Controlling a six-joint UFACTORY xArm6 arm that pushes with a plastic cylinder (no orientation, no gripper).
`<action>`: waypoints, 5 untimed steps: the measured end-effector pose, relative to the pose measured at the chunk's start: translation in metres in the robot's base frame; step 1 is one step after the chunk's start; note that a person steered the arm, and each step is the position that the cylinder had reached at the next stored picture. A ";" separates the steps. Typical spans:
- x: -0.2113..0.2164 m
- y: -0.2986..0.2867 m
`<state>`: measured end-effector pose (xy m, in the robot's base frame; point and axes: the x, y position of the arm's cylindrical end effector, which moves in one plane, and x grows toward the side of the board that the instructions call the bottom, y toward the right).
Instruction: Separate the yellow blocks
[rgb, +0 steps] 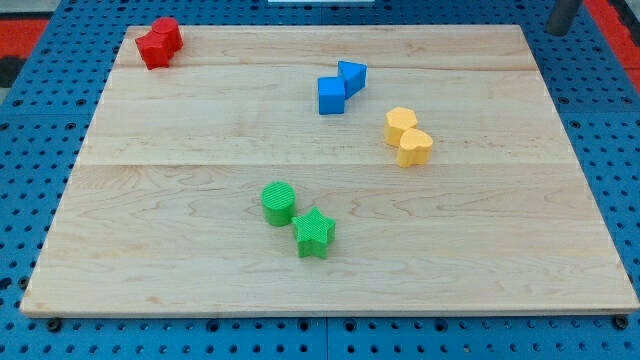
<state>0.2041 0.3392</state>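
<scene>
Two yellow blocks sit touching each other right of the board's middle: a yellow hexagon-like block (401, 123) and, just below and to its right, a yellow rounded block (415, 148). My tip (560, 32) shows at the view's top right corner, just past the board's far right corner. It is far up and to the right of the yellow pair and touches no block.
The wooden board (150, 250) lies on a blue pegboard. A blue cube (332, 96) and a blue wedge-like block (352, 75) touch, up and left of the yellow pair. Two red blocks (158, 42) sit at the top left corner. A green cylinder (279, 203) touches a green star (314, 233).
</scene>
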 end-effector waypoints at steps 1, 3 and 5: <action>0.001 -0.001; 0.143 -0.139; 0.176 -0.219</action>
<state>0.3806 0.1197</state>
